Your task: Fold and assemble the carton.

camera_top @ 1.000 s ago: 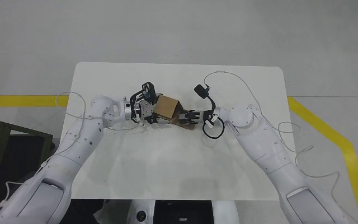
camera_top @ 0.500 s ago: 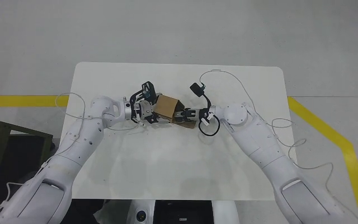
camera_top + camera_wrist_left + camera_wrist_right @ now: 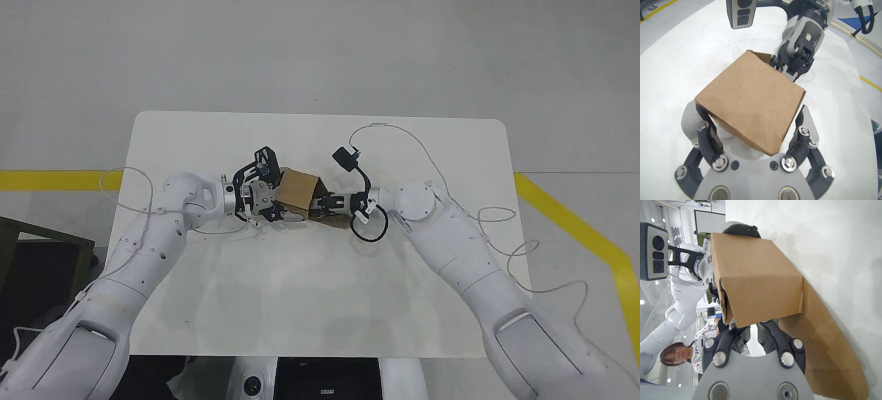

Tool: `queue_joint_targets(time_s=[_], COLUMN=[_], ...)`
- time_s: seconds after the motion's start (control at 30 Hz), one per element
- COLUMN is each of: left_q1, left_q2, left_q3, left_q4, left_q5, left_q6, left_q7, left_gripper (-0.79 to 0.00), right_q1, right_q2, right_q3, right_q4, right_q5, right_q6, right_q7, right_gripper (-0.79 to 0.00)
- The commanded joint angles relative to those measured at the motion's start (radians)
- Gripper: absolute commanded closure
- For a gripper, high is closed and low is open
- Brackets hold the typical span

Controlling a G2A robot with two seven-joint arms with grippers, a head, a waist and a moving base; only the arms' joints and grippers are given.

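A brown carton (image 3: 299, 189) is held over the middle of the white table (image 3: 320, 290), between both arms. My left gripper (image 3: 265, 197) sits at its left end; in the left wrist view the left gripper (image 3: 750, 111) is open around the carton (image 3: 751, 102), one finger (image 3: 806, 117) on each side. My right gripper (image 3: 325, 206) is at the carton's right end. In the left wrist view its fingertips (image 3: 780, 67) pinch the far open edge. In the right wrist view my right gripper (image 3: 753, 325) reaches under a carton (image 3: 757, 279) panel, with a long flap (image 3: 829, 344) beside it.
Thin white cables (image 3: 440, 160) trail across the table behind the right arm, and a black cable loop (image 3: 370, 228) hangs at its wrist. Another cable (image 3: 125, 185) lies at the left table edge. Yellow floor tape (image 3: 50, 180) runs beside the table.
The right arm has shifted left, pushing its gripper closer into the carton's right end. The left arm and the carton have stayed about where they were.
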Motion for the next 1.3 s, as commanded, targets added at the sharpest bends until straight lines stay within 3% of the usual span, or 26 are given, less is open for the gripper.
queue_joint_targets(time_s=[0.0,0.33,0.57,0.8,1.27], left_q1=[0.0,-0.004,-0.003,-0.001,0.001], left_q2=[0.0,-0.003,-0.005,-0.007,-0.009], left_q3=[-0.002,-0.011,-0.014,-0.017,-0.024], left_q4=[0.002,0.01,0.008,0.008,0.009], left_q5=[0.002,0.003,0.004,0.007,0.009], left_q6=[0.0,0.008,0.006,0.005,-0.002], left_q7=[-0.002,-0.004,-0.009,-0.009,-0.013], left_gripper=[-0.785,-0.785,-0.785,-0.785,-0.785], right_q1=[0.003,-0.058,-0.114,-0.109,-0.023], right_q2=[0.005,0.067,0.098,0.097,0.059], right_q3=[0.008,0.117,0.179,0.172,0.09], right_q4=[-0.004,-0.146,-0.231,-0.207,-0.092], right_q5=[-0.012,-0.074,-0.132,-0.15,-0.087], right_q6=[0.011,0.109,0.143,0.092,-0.015], right_q7=[0.02,0.111,0.072,0.046,0.11], right_gripper=[0.0,0.0,0.0,0.0,0.0])
